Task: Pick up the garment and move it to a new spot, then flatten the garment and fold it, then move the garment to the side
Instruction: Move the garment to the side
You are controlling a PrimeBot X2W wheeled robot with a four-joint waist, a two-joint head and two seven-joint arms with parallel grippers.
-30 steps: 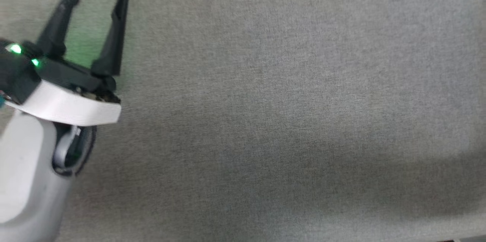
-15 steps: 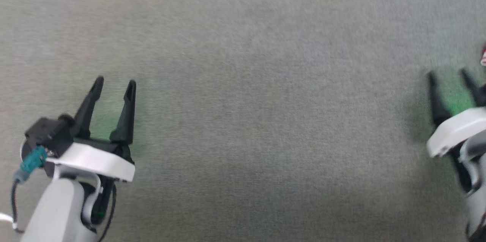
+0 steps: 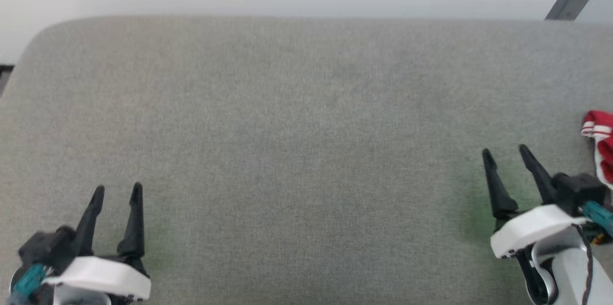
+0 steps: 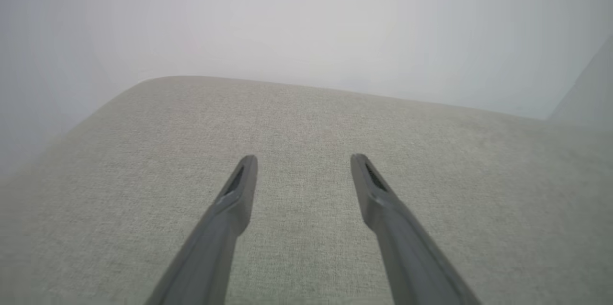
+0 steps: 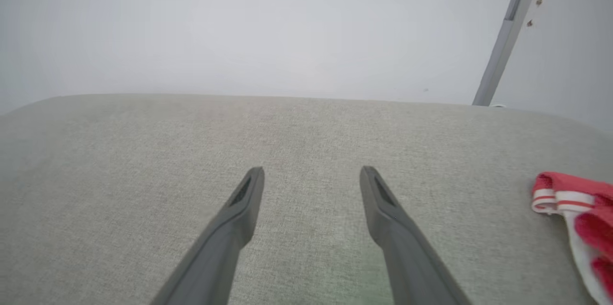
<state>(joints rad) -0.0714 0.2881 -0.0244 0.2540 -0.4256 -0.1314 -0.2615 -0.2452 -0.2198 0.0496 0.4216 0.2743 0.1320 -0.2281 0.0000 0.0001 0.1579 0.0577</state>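
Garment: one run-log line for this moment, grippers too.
phase: before pickup | garment: right edge of grey surface, untouched | left gripper: open, empty | right gripper: open, empty, near garment, apart

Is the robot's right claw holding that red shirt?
No, the right gripper stands open and empty, with the garment lying apart beside it.

Red garment (image 3: 601,147) (image 5: 582,219), white-and-red striped trim, crumpled, at grey surface's (image 3: 306,142) right edge
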